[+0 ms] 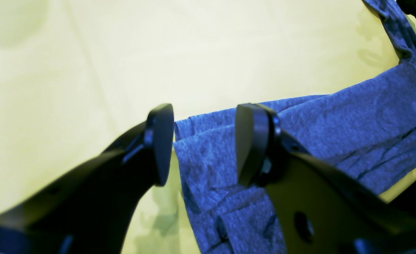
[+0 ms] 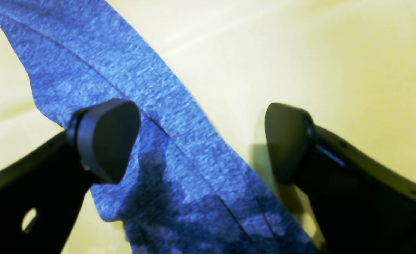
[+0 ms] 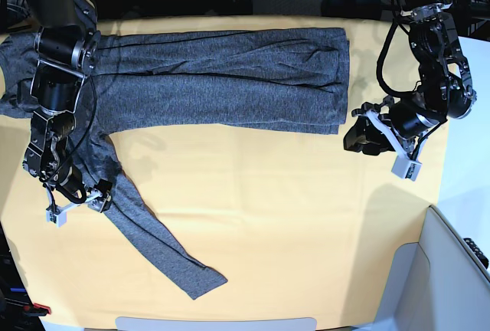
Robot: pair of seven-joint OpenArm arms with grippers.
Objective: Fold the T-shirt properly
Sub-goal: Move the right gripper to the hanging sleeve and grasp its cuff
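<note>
The T-shirt [image 3: 222, 78] is lying across the twelve o'clock half of the desk, on the yellow cloth [image 3: 291, 216] that is covering it. Its body is stretching as a long grey band from the nine o'clock edge to about two o'clock, with folds running lengthwise and its end at two o'clock lying doubled over. One long sleeve [image 3: 157, 235] is trailing away from the body at nine o'clock and running diagonally toward seven o'clock, its cuff lying flat on the cloth.

The right gripper [image 3: 76, 202] is hanging low at eight o'clock, right at the upper part of that sleeve. In the right wrist view its jaws are standing wide apart, one pad [image 2: 105, 139] sitting over the sleeve fabric [image 2: 179, 148] and the other over bare cloth; nothing is clamped between them.

The left gripper [image 3: 367, 136] is hovering at three o'clock, just beside the doubled end of the body. In the left wrist view its jaws are gaping too, with the folded edge [image 1: 208, 165] showing in the gap between them, not gripped.
</note>
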